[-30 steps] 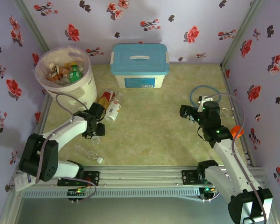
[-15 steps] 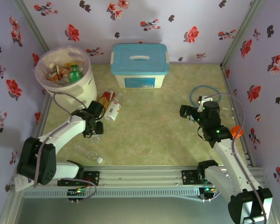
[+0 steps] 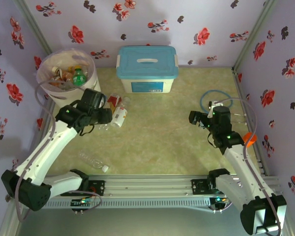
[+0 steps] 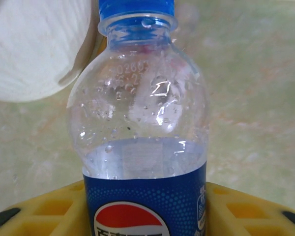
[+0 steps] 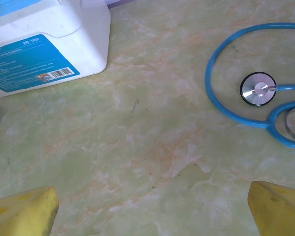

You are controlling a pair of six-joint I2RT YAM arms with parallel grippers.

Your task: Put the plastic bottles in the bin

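The left pincer [image 3: 103, 118] was clamped on a clear Pepsi bottle [image 4: 142, 147] with a blue cap and blue label. The bottle was seated between the pincer's yellow fingers [image 4: 49, 211] and stood upright in the left wrist view, with the white wall of the bin [image 4: 29, 49] at about 10 o'clock behind it. From above, the bin sat at roughly 10 o'clock on the desk [image 3: 157, 142], its pinkish liner over the rim, and the loaded pincer hung just beside it at its 5 o'clock. Inside the bin lay a heap of bottles, among them a green bottle [image 3: 77, 77]. Two labelled bottles [image 3: 116, 109] lay on the desk close to the pincer at its 2 o'clock, and one clear bottle [image 3: 94, 161] lay apart near 7 o'clock on the desk. A white box with a light-blue lid [image 3: 147, 69] stood at 12 o'clock. The right pincer [image 3: 193, 118] hung over the desk at about 3 o'clock with nothing in it, its yellow fingertips [image 5: 24, 211] spread wide apart. A blue stethoscope [image 5: 258, 88] lay at its 1 o'clock in the right wrist view, and the box's labelled side was at 10 o'clock.
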